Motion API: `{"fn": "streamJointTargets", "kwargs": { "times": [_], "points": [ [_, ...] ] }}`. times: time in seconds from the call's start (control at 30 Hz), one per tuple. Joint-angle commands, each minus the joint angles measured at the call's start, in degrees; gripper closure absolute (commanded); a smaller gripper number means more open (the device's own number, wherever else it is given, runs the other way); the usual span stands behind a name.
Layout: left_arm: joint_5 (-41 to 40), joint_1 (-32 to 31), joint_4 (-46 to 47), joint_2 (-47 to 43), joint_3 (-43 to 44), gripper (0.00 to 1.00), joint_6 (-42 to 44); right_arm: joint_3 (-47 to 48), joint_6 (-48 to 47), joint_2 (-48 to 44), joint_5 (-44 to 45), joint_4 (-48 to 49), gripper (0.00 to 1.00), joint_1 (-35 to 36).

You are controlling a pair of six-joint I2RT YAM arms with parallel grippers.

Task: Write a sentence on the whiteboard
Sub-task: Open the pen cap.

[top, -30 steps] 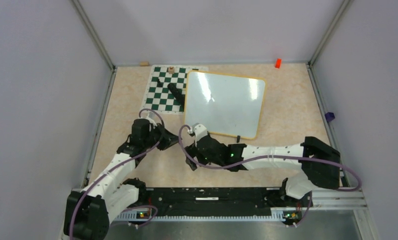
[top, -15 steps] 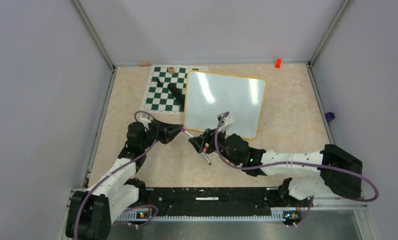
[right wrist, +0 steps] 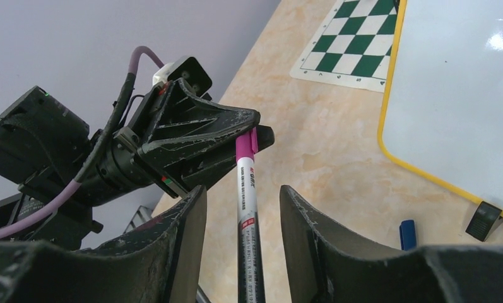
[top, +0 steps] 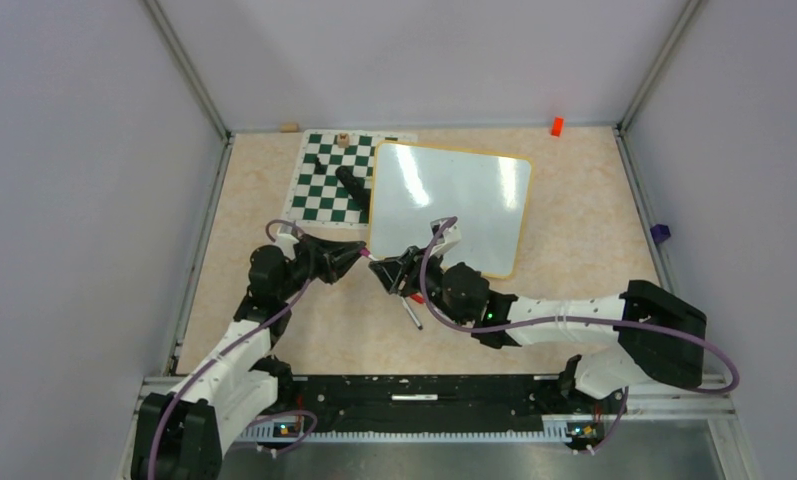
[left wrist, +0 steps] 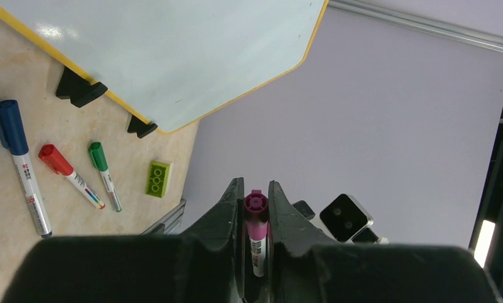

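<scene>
Right, the left jaws are clamped tight on the cap end of a purple marker (right wrist: pixel 245 189), holding it out above the tabletop (top: pixel 574 200) just off the near-left corner of the whiteboard (top: pixel 449 205). The right jaws meet them nose to nose and stand partly open. One finger (right wrist: pixel 185 252) sits on each side of the marker's white barrel with a sliver of gap either way, so I see them around it but not gripping it. The whiteboard lies flat toward the far middle of the tabletop, its glossy white face catching the lights. It has two black clips (left wrist: pixel 78 91) on its near long edge, and its left edge lies over the right border of the green-and-white chess mat (top: pixel 319 185). A dark chess piece (top: pixel 352 185) lies on its side on that mat. From the left wrist I see a blue-capped marker (left wrist: pixel 24 177), a red-capped marker (left wrist: pixel 72 177), a green-capped marker (left wrist: pixel 105 180) and a lime-green brick (left wrist: pixel 157 178) lying loose near the clips.
</scene>
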Motion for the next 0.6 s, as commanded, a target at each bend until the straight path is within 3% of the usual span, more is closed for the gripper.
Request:
{"fn": "streamJointTargets", "kwargs": {
  "times": [0.0, 0.13, 0.2, 0.3, 0.43, 0.57],
  "points": [
    [0.66, 0.24, 3.08, -1.03, -1.30, 1.00, -0.49, 2.37, -0.71, -0.89, 1.27, 1.19, 0.56, -0.09],
    [0.77, 0.17, 3.76, -0.74, -1.73, 1.00, -0.48, 2.46, -0.33, -1.11, 1.69, -0.50, 0.77, -0.05],
    [0.72, 0.25, 3.97, -0.63, -1.74, 1.00, -0.50, 2.15, -0.03, -1.57, 2.55, -0.96, 0.80, -0.09],
    [0.37, 0.24, 4.07, -0.78, -2.18, 1.00, -0.34, 2.21, -0.09, -2.31, 3.26, -2.49, 1.00, -0.04],
    [-1.92, 1.68, 4.44, -1.58, -3.45, 1.00, 1.03, 2.20, 0.94, -4.48, 2.84, -8.07, 1.00, -0.05],
    [1.94, 11.27, 1.04, -0.92, -3.79, 1.00, 6.28, -2.39, 3.29, -10.68, 2.74, -12.93, 1.00, -0.09]
  ]
}}
